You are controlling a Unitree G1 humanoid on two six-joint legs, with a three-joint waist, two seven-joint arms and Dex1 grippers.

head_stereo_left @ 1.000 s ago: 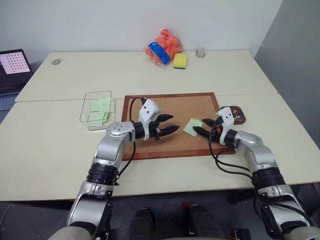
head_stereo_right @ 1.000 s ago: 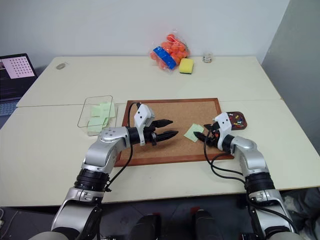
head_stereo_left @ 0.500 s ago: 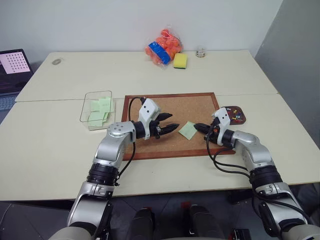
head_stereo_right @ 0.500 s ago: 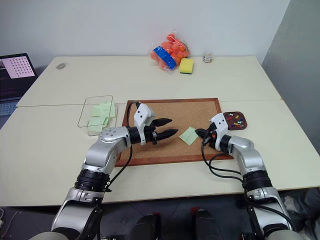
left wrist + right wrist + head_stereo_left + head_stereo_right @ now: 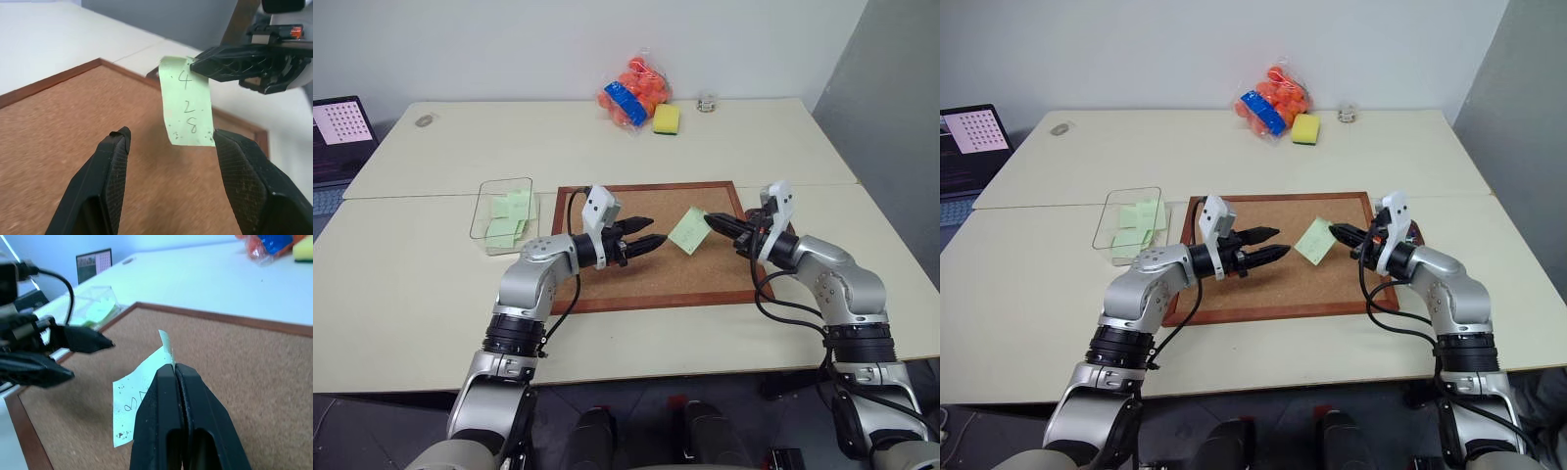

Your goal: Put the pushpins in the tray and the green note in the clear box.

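In the head view, the right claw (image 5: 712, 221) is pinching the green note (image 5: 685, 231) by one corner and holding it in the air above the corkboard (image 5: 656, 284). The left claw (image 5: 656, 241) is hanging over the corkboard with its fingers parted, pointing at the note and just short of it. The clear box (image 5: 502, 211) is sitting on the counter (image 5: 411, 284) just left of the corkboard, with green notes inside.

In the left wrist view, the note (image 5: 188, 108) is hanging between the spread fingers (image 5: 110, 171), showing handwritten digits.

In the right wrist view, the right claw's fingers (image 5: 168, 406) are pressing together on the note's edge above the corkboard (image 5: 254, 362)
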